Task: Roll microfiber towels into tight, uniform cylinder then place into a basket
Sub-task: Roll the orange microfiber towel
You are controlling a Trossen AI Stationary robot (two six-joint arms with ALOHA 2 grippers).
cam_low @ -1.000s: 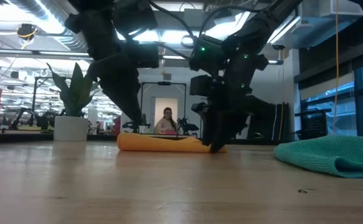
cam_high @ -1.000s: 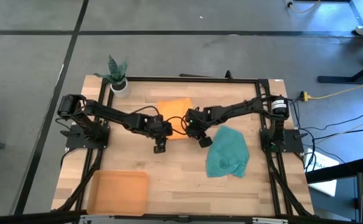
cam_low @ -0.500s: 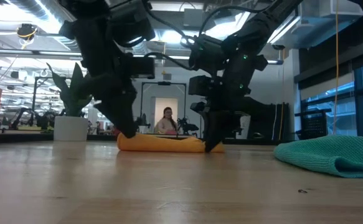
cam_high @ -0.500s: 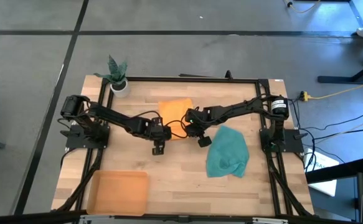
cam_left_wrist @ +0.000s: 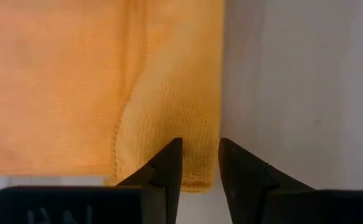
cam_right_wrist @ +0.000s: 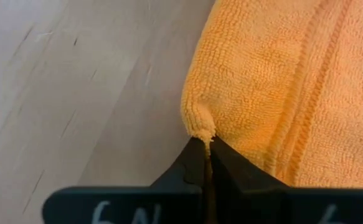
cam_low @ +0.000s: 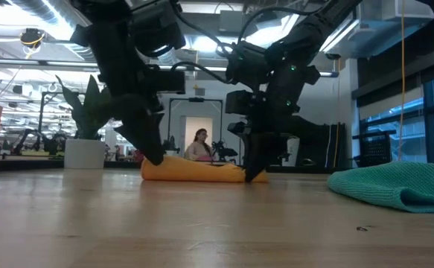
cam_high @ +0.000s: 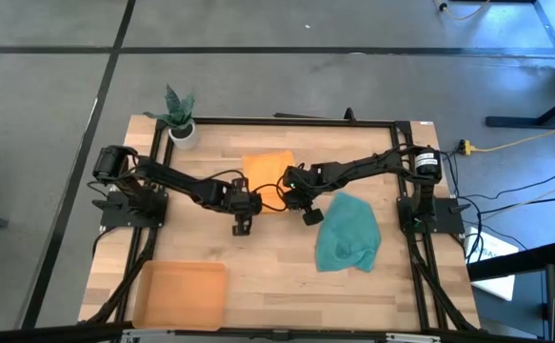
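Observation:
The orange towel (cam_high: 267,179) lies flat at the middle of the table, and in the low view its near edge (cam_low: 194,171) shows as a low hump. My right gripper (cam_right_wrist: 206,149) is shut on its near right corner. My left gripper (cam_left_wrist: 200,158) is open at the near left corner (cam_left_wrist: 197,130), one finger on either side of a narrow strip of the cloth. The teal towel (cam_high: 348,232) lies crumpled on the table's right half. The basket (cam_high: 144,286) sits at the near left corner. My left gripper has its fingertips (cam_left_wrist: 169,163) down at the towel's near left corner, which lies flat on the table; I cannot tell whether they touch the cloth. My right gripper pinches the tip of the towel's near right corner (cam_right_wrist: 200,129) between its two fingertips. It comes slanting down from above. The corner puckers into a small point at the fingers, while the remaining cloth lies on the table.
A small white plant pot (cam_high: 181,131) stands at the far left corner. Bare wood (cam_high: 277,276) lies between the basket and the teal towel. A black frame runs along the table's edges (cam_high: 287,121).
My right gripper has shut on the orange towel's near right corner without moving away. My left gripper has turned a little at the near left corner and stays open. The towel lies as before.

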